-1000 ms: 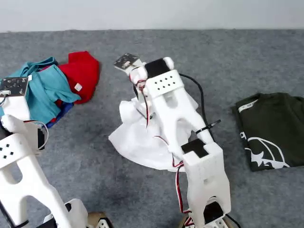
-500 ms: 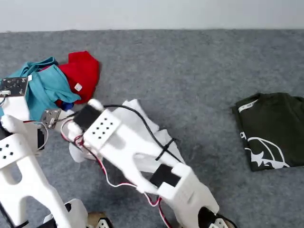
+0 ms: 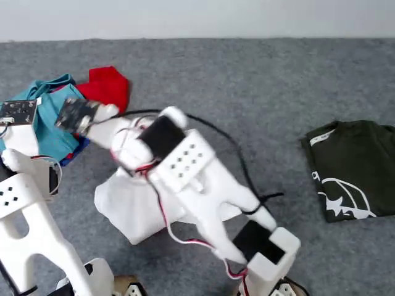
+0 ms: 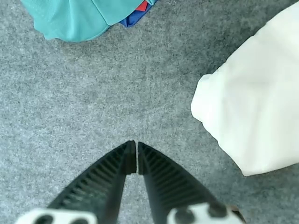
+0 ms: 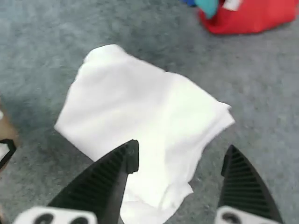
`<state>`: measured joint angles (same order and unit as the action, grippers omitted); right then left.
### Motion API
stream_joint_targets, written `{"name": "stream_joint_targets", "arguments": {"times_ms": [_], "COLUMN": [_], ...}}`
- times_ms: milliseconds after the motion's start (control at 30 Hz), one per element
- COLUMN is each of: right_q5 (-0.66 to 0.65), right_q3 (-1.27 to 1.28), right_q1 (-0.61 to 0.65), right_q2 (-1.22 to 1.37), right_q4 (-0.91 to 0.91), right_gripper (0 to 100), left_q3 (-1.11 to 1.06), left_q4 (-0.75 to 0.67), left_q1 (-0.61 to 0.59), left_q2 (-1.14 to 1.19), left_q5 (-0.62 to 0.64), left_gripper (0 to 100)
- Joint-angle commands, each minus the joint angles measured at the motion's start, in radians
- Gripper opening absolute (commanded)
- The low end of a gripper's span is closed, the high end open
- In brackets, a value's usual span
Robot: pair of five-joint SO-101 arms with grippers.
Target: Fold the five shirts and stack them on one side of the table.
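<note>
The right gripper hangs wide open over the crumpled white shirt, lower left of centre. The left gripper is pinched closed, empty, above the grey table.

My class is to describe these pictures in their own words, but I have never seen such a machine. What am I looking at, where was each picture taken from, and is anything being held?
These are two small white robot arms, side by side at a grey table, set to fold shirts. One picture comes from a fixed camera looking down over the table. The other two come from a camera on each arm's wrist, looking out past its black pincer. On the table lie a loosely folded white shirt, a heap made of a teal shirt, a red shirt and a blue shirt peeking out beneath, and, well apart, a neatly folded dark green shirt. The left gripper is shut above bare table. The right gripper is open above the white shirt. Nothing is held.
</note>
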<state>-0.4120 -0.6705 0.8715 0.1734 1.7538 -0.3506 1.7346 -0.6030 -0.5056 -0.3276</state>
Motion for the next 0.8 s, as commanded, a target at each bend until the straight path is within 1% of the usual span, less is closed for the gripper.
{"name": "stream_joint_targets", "arguments": {"times_ms": [0,133,300,367,433,533,767], "right_q5": [-0.005,0.006,0.173,0.247,0.285,0.288,0.290], "right_q3": [-0.002,-0.002,-0.005,-0.008,-0.009,-0.009,-0.009], "right_q1": [-0.094,-0.191,-0.282,-0.294,-0.294,-0.297,-0.325], "right_q2": [-0.045,0.076,0.300,0.381,0.449,0.521,0.610], "right_q4": [0.031,-0.001,-0.203,-0.289,-0.367,-0.476,-0.650], "right_gripper": [28.0,24.5,20.6,20.7,20.7,20.5,20.5], "left_q3": [0.004,0.004,0.004,0.004,0.004,0.004,0.004], "left_q4": [0.017,0.017,0.017,0.017,0.017,0.017,0.017], "left_q1": [0.000,0.000,0.000,0.000,0.000,0.000,0.000], "left_q2": [-0.020,-0.020,-0.021,-0.021,-0.021,-0.017,-0.015], "left_q5": [-0.002,-0.002,-0.002,-0.002,-0.002,-0.002,-0.002], "left_gripper": [2,2,2,2,2,2,2]}}
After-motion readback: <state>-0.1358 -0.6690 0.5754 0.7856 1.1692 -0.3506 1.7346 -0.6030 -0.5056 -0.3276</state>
